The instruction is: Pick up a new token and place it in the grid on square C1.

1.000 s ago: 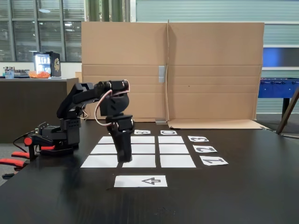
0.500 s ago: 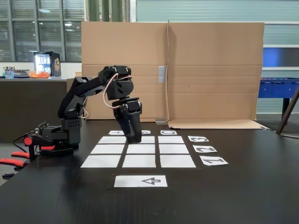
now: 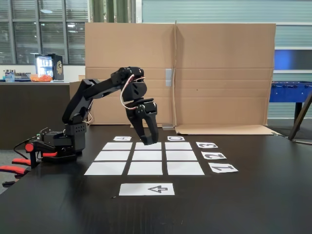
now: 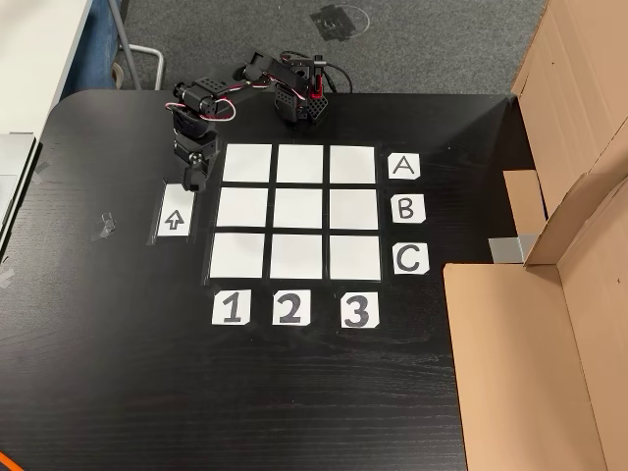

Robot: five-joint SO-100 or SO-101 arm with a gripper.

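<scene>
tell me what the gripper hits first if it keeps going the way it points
Likely the arrow sheet, near its end, or the table just beside it; depth is unclear.

Your arm (image 3: 92,100) — matte black links, blocky servo joints, red-and-white cable looped at the wrist, black end effector (image 3: 146,139), red clamps (image 3: 34,148) at its base.

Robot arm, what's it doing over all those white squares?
The black robot arm holds its claw up in the air, at the side of the grid nearest the arrow sheet. All nine white squares are bare, and square C1 has no token on it yet. The claw is black and small in the pictures, so I cannot tell whether it is carrying anything.
</scene>
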